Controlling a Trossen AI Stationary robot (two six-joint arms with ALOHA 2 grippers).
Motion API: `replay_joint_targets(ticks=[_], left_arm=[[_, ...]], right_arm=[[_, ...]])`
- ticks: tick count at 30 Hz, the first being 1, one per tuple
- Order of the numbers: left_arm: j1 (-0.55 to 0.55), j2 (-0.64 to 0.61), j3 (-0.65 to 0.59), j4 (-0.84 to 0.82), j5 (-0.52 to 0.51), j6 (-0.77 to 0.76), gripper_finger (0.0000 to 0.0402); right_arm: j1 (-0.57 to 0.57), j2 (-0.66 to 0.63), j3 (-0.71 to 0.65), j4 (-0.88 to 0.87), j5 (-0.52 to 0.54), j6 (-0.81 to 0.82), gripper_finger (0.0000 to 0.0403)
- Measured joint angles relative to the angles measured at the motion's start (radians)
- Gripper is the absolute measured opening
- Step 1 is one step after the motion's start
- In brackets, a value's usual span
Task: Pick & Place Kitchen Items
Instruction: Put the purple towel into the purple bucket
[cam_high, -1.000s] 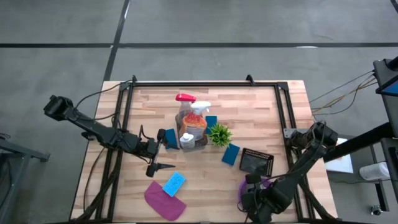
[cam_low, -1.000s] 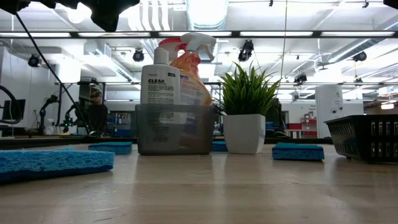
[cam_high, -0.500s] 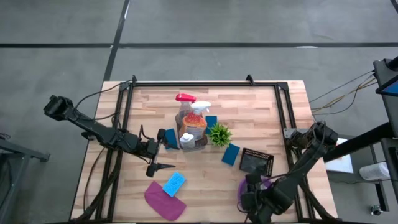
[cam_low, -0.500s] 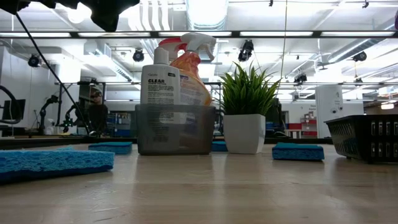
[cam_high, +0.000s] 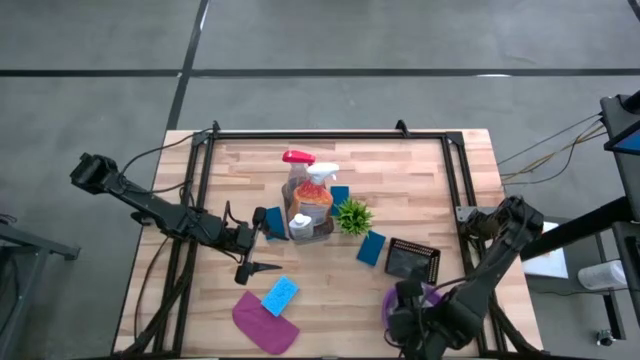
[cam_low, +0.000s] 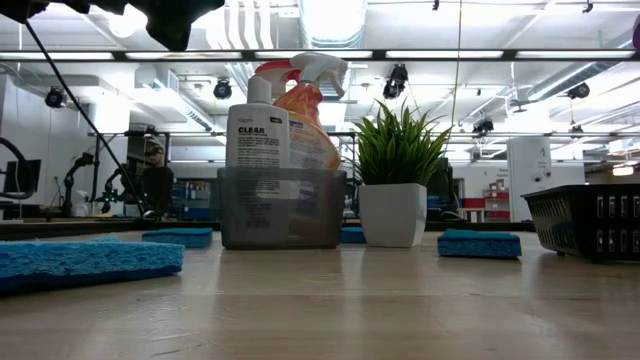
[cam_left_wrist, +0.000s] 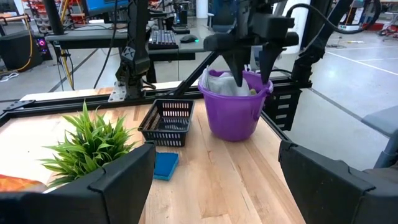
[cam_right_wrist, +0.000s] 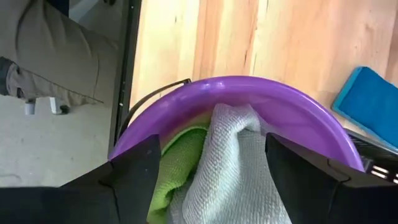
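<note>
Right pincer (cam_left_wrist: 252, 65) spread wide over the purple bucket (cam_right_wrist: 298, 115), grey cloth (cam_right_wrist: 233, 168) directly below between its fingers, unheld, green cloth (cam_right_wrist: 180, 165) alongside, left pincer (cam_high: 250, 255) wide near the caddy (cam_high: 312, 228) on the tabletop (cam_high: 400, 170)

Wooden plank worktop (cam_high: 420, 190), pale, with a black metal frame (cam_high: 300, 134) along its edges. Near its middle stood a grey caddy (cam_high: 305, 226) and, just beside it, a small potted plant (cam_high: 352, 215). Dark blue sponges lay around them: one (cam_high: 339, 195) behind the plant, one (cam_high: 371, 247) in front of it, one (cam_high: 274, 223) at the caddy's left. A black mesh basket (cam_high: 412, 260) sat right of centre, a purple bucket (cam_high: 400, 300) near it at the front edge. Front left, a light blue sponge (cam_high: 279, 294) lay touching a magenta cloth (cam_high: 264, 324).
</note>
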Motion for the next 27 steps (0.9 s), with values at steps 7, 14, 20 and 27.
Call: replay_joint_targets(ticks=[7,14,20,27], left_arm=[[0.000,0.000,0.000,-0.002,0.000,0.000,0.0342],[0.000,0.000,0.000,-0.002,0.000,0.000,0.0342],[0.000,0.000,0.000,-0.001,0.000,0.000,0.0342],[0.000,0.000,0.000,-0.006,0.000,-0.017,0.0342]], right_arm=[[0.018,0.000,0.067,-0.017,0.090,-0.036,0.0286],[0.046,0.000,0.108,0.073,0.346,-0.222,0.0286],[0.023,0.018,0.102,0.234,0.409,-0.438,0.0286],[-0.060,0.062,0.100,0.255,0.396,-0.523,0.0286]])
